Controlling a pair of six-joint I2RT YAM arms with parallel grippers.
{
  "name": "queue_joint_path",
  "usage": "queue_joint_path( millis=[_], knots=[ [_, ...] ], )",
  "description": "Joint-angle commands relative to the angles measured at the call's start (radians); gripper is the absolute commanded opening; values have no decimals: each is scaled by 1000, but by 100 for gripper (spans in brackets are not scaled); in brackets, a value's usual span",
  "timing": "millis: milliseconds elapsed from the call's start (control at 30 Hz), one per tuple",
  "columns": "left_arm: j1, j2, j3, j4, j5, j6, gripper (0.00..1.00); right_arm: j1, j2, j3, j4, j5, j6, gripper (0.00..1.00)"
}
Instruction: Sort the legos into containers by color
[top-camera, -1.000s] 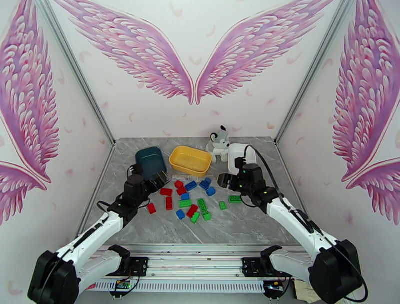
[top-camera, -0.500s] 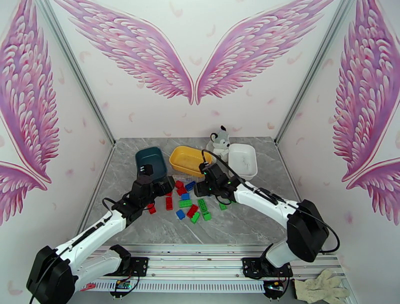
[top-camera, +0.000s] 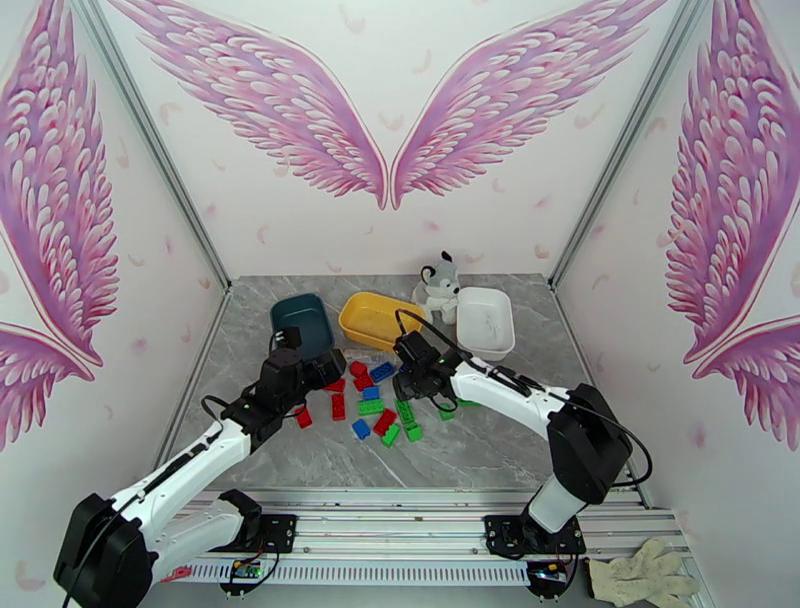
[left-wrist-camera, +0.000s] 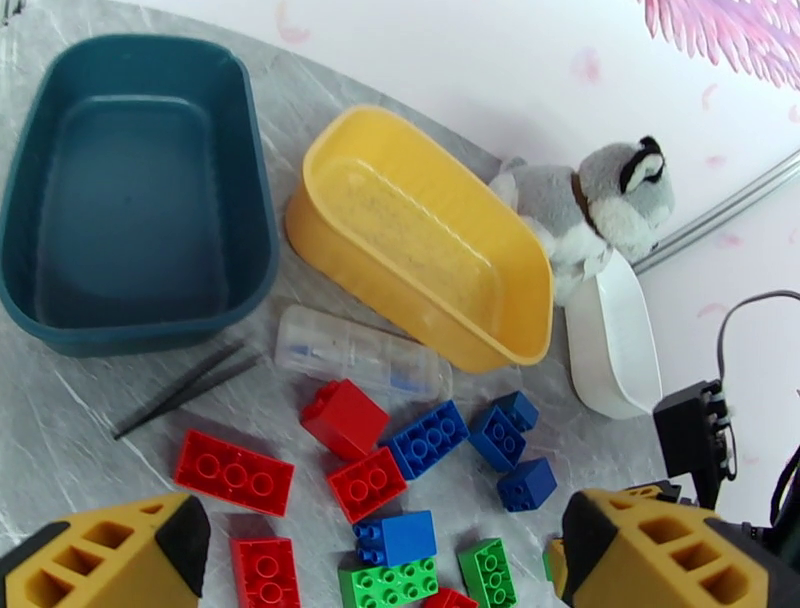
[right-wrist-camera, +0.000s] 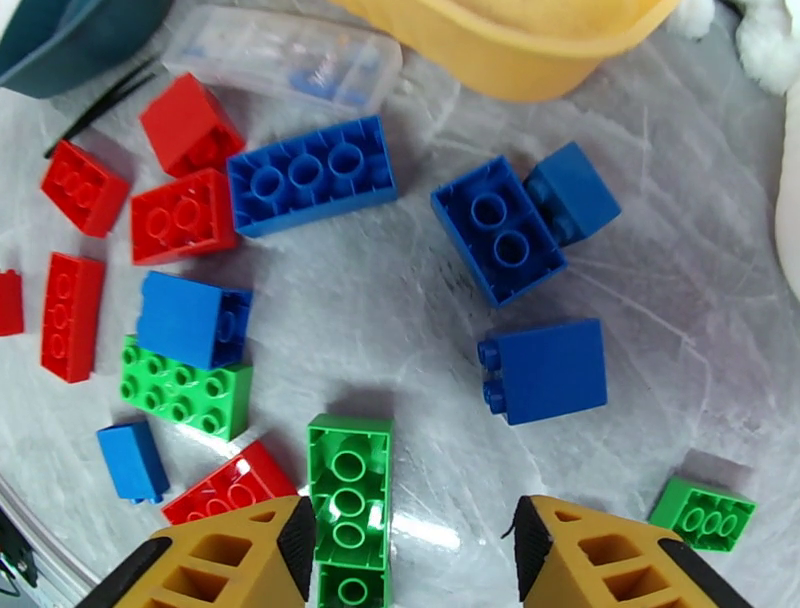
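Red, blue and green legos (top-camera: 372, 400) lie scattered mid-table in front of three containers: a dark teal tub (top-camera: 302, 322), a yellow tub (top-camera: 380, 320) and a white tub (top-camera: 484, 322). My left gripper (top-camera: 326, 368) hovers open at the pile's left edge. In the left wrist view its fingers (left-wrist-camera: 110, 560) flank red bricks (left-wrist-camera: 233, 472) and a blue brick (left-wrist-camera: 395, 538), gripping nothing. My right gripper (top-camera: 409, 386) is low over the pile's right part. Its jaws (right-wrist-camera: 410, 535) stand apart, with an upside-down green brick (right-wrist-camera: 348, 490) lying between them against the left finger.
A grey-white plush toy (top-camera: 437, 285) sits between the yellow and white tubs. A clear flat item (left-wrist-camera: 350, 355) and black tweezers (left-wrist-camera: 180, 390) lie in front of the teal and yellow tubs. Both tubs look empty in the left wrist view. A glove (top-camera: 640, 580) lies off the table.
My right arm has swung left from the white tub to over the brick pile, its jaws narrowing. My left gripper has edged toward the red bricks and opened a little wider.
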Motion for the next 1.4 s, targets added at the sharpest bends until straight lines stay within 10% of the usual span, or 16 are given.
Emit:
queue_joint_path(
  millis=[0, 1367],
  knots=[
    [2, 55, -1, 36, 74, -16, 99, 23, 1, -41, 5, -3, 5, 58],
    [-1, 86, 7, 43, 92, -13, 99, 54, 1, -106, 102, 0, 5, 60]
  ],
)
